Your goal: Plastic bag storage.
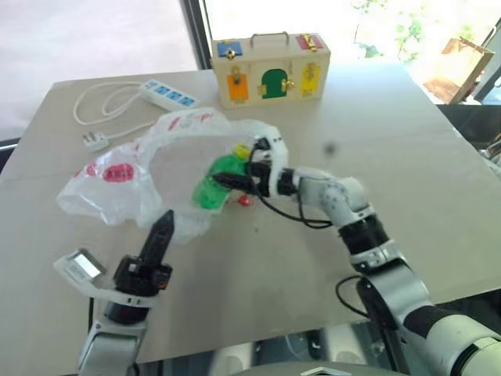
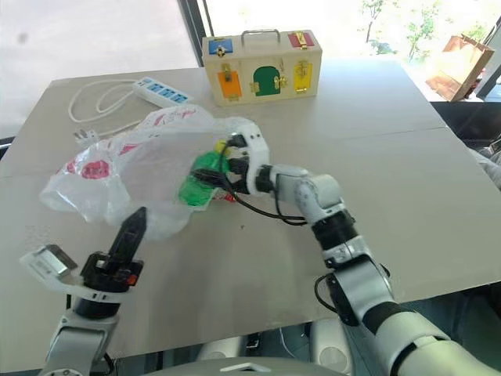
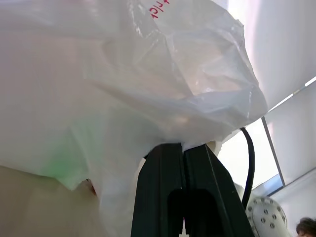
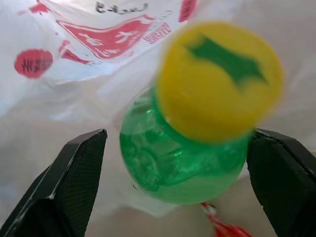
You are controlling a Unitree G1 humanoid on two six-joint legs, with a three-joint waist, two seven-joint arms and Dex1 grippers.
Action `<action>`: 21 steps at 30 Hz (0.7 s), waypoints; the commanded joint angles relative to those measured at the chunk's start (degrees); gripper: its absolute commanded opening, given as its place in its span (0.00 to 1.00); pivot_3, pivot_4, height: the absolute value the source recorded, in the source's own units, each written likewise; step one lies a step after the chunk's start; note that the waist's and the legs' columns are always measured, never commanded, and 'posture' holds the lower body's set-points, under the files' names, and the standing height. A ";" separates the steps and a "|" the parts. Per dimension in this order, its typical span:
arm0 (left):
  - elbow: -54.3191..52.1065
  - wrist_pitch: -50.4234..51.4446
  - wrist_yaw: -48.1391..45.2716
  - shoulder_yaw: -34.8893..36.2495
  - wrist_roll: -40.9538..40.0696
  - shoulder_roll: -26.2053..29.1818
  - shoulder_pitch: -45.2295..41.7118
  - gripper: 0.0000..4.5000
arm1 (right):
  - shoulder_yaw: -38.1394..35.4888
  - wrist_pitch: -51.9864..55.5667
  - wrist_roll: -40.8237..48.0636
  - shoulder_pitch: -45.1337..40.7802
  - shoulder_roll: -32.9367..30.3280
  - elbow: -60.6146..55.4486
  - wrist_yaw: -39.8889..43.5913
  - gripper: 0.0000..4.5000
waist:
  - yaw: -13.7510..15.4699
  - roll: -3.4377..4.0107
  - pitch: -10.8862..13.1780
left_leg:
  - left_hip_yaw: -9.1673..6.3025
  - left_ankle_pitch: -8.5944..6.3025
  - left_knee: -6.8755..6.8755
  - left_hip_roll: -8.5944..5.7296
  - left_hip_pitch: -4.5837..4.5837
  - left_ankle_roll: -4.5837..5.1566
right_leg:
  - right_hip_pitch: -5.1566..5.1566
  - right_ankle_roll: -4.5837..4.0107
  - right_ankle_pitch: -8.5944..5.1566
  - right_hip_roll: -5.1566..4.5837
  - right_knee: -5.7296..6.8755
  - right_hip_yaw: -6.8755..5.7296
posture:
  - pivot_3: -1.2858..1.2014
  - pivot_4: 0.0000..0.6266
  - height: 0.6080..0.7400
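Little of the storing looks done: from the head cameras, the crinkly translucent white plastic bag with red print (image 1: 129,176) sprawls loose on the beige tabletop (image 1: 407,196), a green plastic bottle with a yellow cap (image 1: 218,182) lying at its mouth. Up close from the left wrist, the left gripper (image 3: 183,148) has its black fingers pressed together, bag film bunched at their tips. Seen from the right wrist, the right gripper (image 4: 177,148) stands spread wide either side of the bottle, gripping nothing. Gathering and stowing the bag remain, I'd judge.
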 commanded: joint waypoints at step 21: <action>-2.38 1.71 1.04 -2.87 2.23 -0.73 1.50 0.00 | -0.97 -18.78 -9.83 -12.89 11.95 13.63 -6.86 0.99 | 0.06 -0.13 0.01 | 0.02 0.06 -0.23 0.22 -0.08 -0.13 | -0.23 -0.25 -0.03 0.23 0.02 0.02 | 0.52 0.24 1.00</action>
